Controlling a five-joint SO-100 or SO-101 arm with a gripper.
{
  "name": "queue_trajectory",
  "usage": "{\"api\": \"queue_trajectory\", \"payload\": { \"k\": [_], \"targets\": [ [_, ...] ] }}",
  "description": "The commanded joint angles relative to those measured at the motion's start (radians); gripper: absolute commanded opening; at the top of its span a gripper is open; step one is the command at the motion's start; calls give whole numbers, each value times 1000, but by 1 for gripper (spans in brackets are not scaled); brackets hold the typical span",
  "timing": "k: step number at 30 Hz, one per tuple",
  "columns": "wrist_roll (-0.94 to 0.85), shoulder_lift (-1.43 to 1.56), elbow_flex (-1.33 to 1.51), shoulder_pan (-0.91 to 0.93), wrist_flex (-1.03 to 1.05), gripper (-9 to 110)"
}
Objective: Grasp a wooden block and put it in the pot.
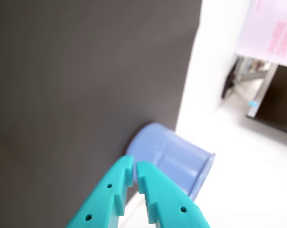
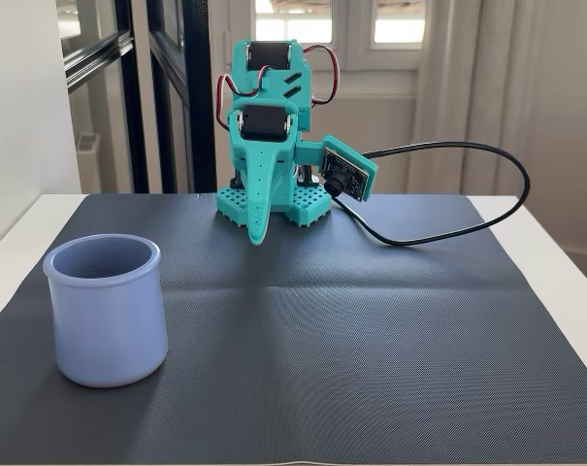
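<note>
The pale lavender-blue pot (image 2: 107,311) stands upright on the left front of the dark mat in the fixed view. It also shows in the wrist view (image 1: 174,156), lying sideways in the picture just beyond the fingertips. My teal gripper (image 2: 257,236) hangs folded down at the arm's base at the back of the mat, far from the pot. In the wrist view the gripper (image 1: 134,166) has its jaws nearly together with nothing between them. The wooden block is not in view in either frame.
A dark grey ribbed mat (image 2: 371,330) covers the white table (image 2: 565,262). A black cable (image 2: 468,184) loops from the wrist camera over the mat's back right. The teal arm base (image 2: 274,199) stands at the mat's back edge.
</note>
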Motion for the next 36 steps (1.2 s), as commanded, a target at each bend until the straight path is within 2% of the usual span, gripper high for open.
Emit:
{"api": "queue_trajectory", "payload": {
  "k": [1, 36],
  "targets": [
    [-12, 11, -6, 3, 9, 0],
    [-2, 11, -6, 2, 26, 0]
  ]
}}
